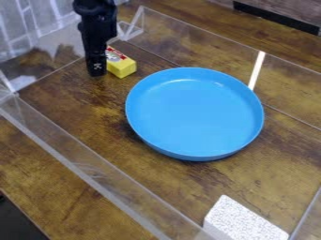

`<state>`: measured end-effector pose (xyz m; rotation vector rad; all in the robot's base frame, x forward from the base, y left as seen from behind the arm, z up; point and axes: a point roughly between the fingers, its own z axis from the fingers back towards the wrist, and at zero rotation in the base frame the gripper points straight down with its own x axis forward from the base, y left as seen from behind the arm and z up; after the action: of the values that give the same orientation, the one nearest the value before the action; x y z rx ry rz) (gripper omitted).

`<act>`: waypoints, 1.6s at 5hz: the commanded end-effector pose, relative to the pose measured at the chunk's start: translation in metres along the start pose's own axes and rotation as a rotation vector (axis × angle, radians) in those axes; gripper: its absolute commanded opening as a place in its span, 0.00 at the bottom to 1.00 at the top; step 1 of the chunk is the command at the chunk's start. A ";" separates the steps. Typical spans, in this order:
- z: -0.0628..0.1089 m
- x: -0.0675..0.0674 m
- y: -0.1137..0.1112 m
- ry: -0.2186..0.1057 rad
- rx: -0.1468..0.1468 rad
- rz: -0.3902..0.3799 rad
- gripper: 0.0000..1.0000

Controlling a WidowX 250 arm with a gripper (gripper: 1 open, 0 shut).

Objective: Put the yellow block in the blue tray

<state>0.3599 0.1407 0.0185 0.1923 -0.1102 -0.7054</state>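
The dark wooden plank table (75, 131) fills the whole scene, and clear acrylic walls (88, 173) fence in the working area on top of it. Sitting right of centre on that wood is the large round bright-blue shallow plastic tray (194, 112), rim up, nothing inside it. Up in the top left corner the black robot arm (94, 19) drops almost straight down, and its black gripper (97, 67) is right at the table surface, fingers together and closed on nothing that I can see. Just to the gripper's right, practically against it, lies the small bright-yellow rectangular block (120, 66) with a red-and-white label on its top face; whether the fingertips touch it I cannot tell. The block rests on the wood, outside the tray, a little apart from the tray's upper left rim. Down at the bottom edge there is 1 speckled white patch (242, 218).
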 end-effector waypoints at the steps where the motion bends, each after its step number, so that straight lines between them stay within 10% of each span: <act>1: -0.026 0.011 -0.024 0.023 -0.091 -0.075 1.00; 8: -0.031 0.040 -0.009 -0.027 -0.113 -0.148 1.00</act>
<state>0.3979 0.1333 0.0197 0.1571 -0.1497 -0.7994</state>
